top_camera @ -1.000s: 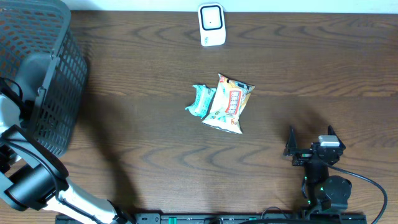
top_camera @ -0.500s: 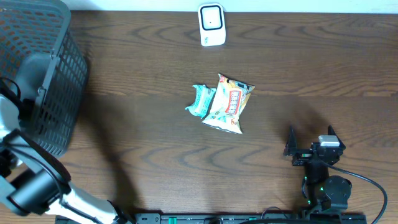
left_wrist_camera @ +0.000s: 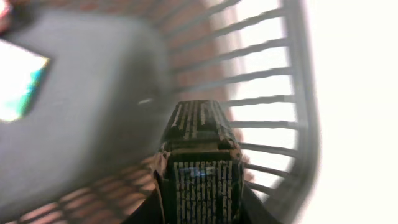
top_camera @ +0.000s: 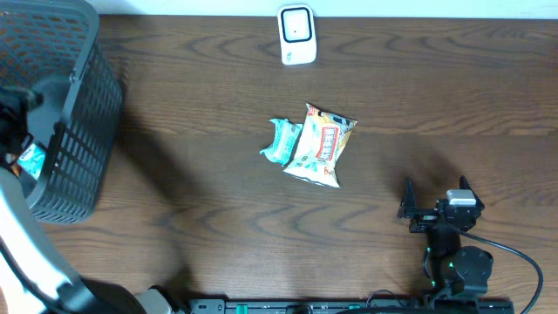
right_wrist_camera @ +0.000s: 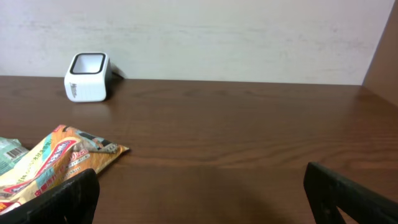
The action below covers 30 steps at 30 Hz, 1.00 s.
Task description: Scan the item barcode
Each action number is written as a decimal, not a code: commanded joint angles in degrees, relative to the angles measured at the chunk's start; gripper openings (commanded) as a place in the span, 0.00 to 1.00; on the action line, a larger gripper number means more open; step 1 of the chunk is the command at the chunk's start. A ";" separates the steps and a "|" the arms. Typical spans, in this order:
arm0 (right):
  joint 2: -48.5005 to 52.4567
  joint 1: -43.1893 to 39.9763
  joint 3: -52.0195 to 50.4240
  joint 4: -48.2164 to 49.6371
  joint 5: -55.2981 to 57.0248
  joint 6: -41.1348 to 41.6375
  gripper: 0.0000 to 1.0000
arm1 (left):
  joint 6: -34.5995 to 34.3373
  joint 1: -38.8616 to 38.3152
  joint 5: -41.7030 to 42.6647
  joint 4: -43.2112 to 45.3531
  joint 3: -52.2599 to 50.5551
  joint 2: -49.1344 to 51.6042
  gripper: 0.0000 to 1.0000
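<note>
The bench [top_camera: 200,201] is dark brown wood. A grey basket [top_camera: 83,96] stands at the left, a blue-green bag [top_camera: 281,141] touches an orange and white bag [top_camera: 321,144] in the middle, a white scanner [top_camera: 296,35] sits at the back edge, and the right gripper [top_camera: 434,199] is wide open at the front right. Only the left wrist view shows the left gripper [left_wrist_camera: 200,208] closed on a dark packet [left_wrist_camera: 200,134] with white print, above the basket and its grey floor. The right wrist and overhead views show the pale wall [right_wrist_camera: 217,37] behind the bench.
</note>
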 commanded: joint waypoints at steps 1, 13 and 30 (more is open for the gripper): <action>-0.31 -0.44 -0.11 -0.26 0.28 -0.44 0.99 | -2.89 -0.15 4.79 3.58 1.55 -6.47 0.25; -0.31 -0.44 -0.11 -0.26 0.28 -0.44 0.99 | 0.02 -22.80 4.37 8.98 1.53 -15.50 0.25; -0.31 -0.44 -0.09 -0.26 0.28 -0.44 0.99 | 28.59 -57.59 -9.07 6.88 1.46 8.37 0.30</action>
